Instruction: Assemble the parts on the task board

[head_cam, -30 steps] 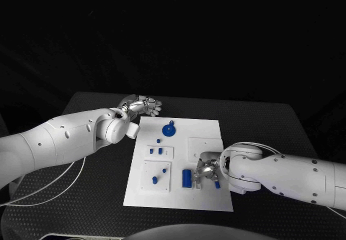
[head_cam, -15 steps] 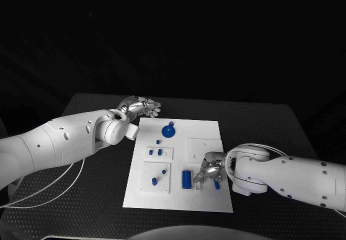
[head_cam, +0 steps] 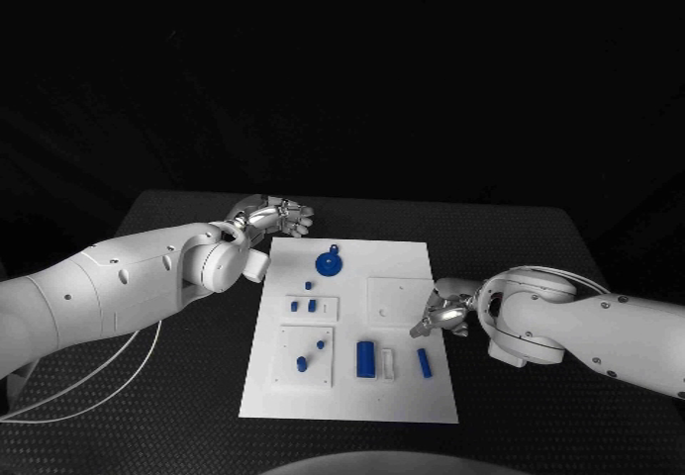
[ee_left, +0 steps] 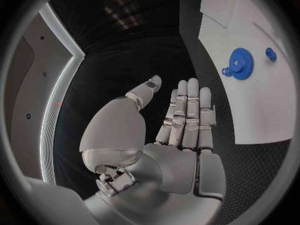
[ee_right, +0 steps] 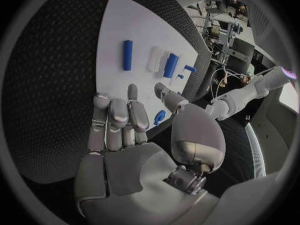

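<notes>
My right hand (head_cam: 445,315) has slid level away from the near part of the board (head_cam: 393,406) toward the board's right edge; its fingers are apart and hold nothing. Where it was working a second ago, a short blue bar (head_cam: 424,362) now lies free on the white surface, beside a longer blue block (head_cam: 367,358) and a pale slot between them. I judge that piece as set down, not yet seated, so this step looks unfinished.

My left hand (head_cam: 271,215) has barely shifted: it hovers off the far left corner of the board, over the black table (head_cam: 542,237), fingers straight and together with the thumb apart, nothing in them.

The other parts sit where they were: the blue gear (head_cam: 329,263) at the far end, two small pegs (head_cam: 303,306) in the middle plate, and two more small pieces (head_cam: 310,354) in the near left plate.

For room, my right hand has open table to its right and bare board below it. The bar lies near the right edge of the board, so a careless nudge could push it off.
</notes>
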Tool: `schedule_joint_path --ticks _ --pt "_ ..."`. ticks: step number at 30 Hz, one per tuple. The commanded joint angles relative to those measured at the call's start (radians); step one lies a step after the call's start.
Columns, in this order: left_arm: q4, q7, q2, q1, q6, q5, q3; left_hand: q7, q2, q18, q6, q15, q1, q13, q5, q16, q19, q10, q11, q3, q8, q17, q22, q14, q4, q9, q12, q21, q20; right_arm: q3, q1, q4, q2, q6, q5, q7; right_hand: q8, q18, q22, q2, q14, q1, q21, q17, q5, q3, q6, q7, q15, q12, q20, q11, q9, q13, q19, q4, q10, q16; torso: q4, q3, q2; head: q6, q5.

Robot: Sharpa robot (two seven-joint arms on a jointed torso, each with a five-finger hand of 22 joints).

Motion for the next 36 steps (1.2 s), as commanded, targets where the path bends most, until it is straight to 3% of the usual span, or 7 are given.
schedule_joint_path --ticks 1,5,7,15,26,36 --pt "0.003 0.008 -0.001 0.001 0.014 0.004 0.0 -0.002 0.0 0.015 -0.006 0.002 -0.01 -0.001 0.001 -0.005 -0.005 -0.007 -0.001 -0.001 0.005 0.001 0.002 0.006 0.006 -0.001 0.001 -0.003 0.003 -0.007 0.0 -0.004 -0.011 0.05 -0.069 -0.018 0.011 0.015 -0.001 -0.005 0.017 0.017 0.008 0.022 -0.001 -0.002 0.011 -0.004 0.0 0.035 0.0 0.001 0.008 0.037 0.008 0.008 0.017 0.02 0.0003 0.0012 0.001 0.0 -0.003" --pt "0.002 0.009 0.0 0.001 0.016 0.004 0.0 -0.002 0.0 0.015 -0.006 0.002 -0.01 -0.001 0.001 -0.005 -0.005 -0.007 -0.001 -0.001 0.005 0.002 0.002 0.007 0.006 -0.001 0.001 -0.003 0.003 -0.028 -0.001 -0.006 -0.016 0.066 -0.108 -0.031 0.013 0.015 -0.001 -0.005 0.02 0.019 0.009 0.026 -0.001 -0.004 0.013 -0.006 -0.001 0.041 0.0 0.0 0.011 0.041 0.009 0.011 0.019 0.025 0.0002 0.0018 0.002 0.0 -0.004" --pt "0.002 0.009 0.0 0.001 0.016 0.004 0.0 -0.002 0.0 0.015 -0.006 0.002 -0.011 -0.001 0.001 -0.005 -0.005 -0.007 -0.001 -0.001 0.005 0.002 0.002 0.007 0.006 -0.001 0.001 -0.003 0.003 -0.033 -0.007 -0.009 -0.014 0.073 -0.109 -0.035 0.014 0.015 -0.001 -0.006 0.02 0.018 0.01 0.026 -0.001 -0.006 0.014 -0.006 -0.001 0.04 0.0 -0.001 0.012 0.041 0.009 0.014 0.019 0.025 0.0003 0.002 0.002 -0.001 -0.004" --pt "0.003 0.008 0.0 0.001 0.018 0.004 0.0 -0.002 0.0 0.015 -0.006 0.002 -0.011 -0.001 0.001 -0.006 -0.005 -0.007 -0.001 -0.001 0.006 0.003 0.002 0.007 0.007 -0.001 0.001 -0.003 0.003 -0.036 -0.042 -0.023 0.0 0.098 -0.127 -0.048 0.016 0.015 -0.003 -0.013 0.019 0.008 0.011 0.028 -0.002 -0.014 0.014 -0.007 -0.002 0.04 0.0 -0.002 0.017 0.042 0.006 0.035 0.018 0.028 0.0023 0.0016 0.002 -0.005 -0.004" --pt "0.003 0.007 -0.001 0.001 0.02 0.004 -0.001 -0.002 0.0 0.015 -0.006 0.002 -0.012 -0.001 0.001 -0.007 -0.005 -0.007 -0.001 -0.001 0.006 0.004 0.002 0.007 0.008 -0.001 0.001 -0.004 0.003 -0.038 -0.062 -0.028 0.027 0.088 -0.128 -0.037 0.018 0.015 -0.004 -0.018 0.018 -0.002 0.013 0.029 -0.001 -0.021 0.015 -0.008 -0.001 0.041 0.0 -0.002 0.022 0.044 0.003 0.057 0.019 0.03 0.0036 -0.0005 0.001 -0.013 -0.002" --pt "0.004 0.006 0.0 0.001 0.023 0.004 -0.001 -0.002 0.0 0.015 -0.006 0.002 -0.013 -0.001 0.001 -0.008 -0.005 -0.007 -0.001 -0.001 0.006 0.005 0.003 0.007 0.009 -0.002 0.001 -0.004 0.003 -0.044 -0.09 -0.042 0.057 0.104 -0.212 -0.038 0.019 0.015 -0.005 -0.008 0.018 0.026 0.016 0.03 -0.001 -0.016 0.016 -0.01 -0.002 0.043 -0.004 -0.004 0.026 0.046 0.001 0.046 0.02 0.032 0.0044 -0.0022 0.0 -0.016 -0.004"
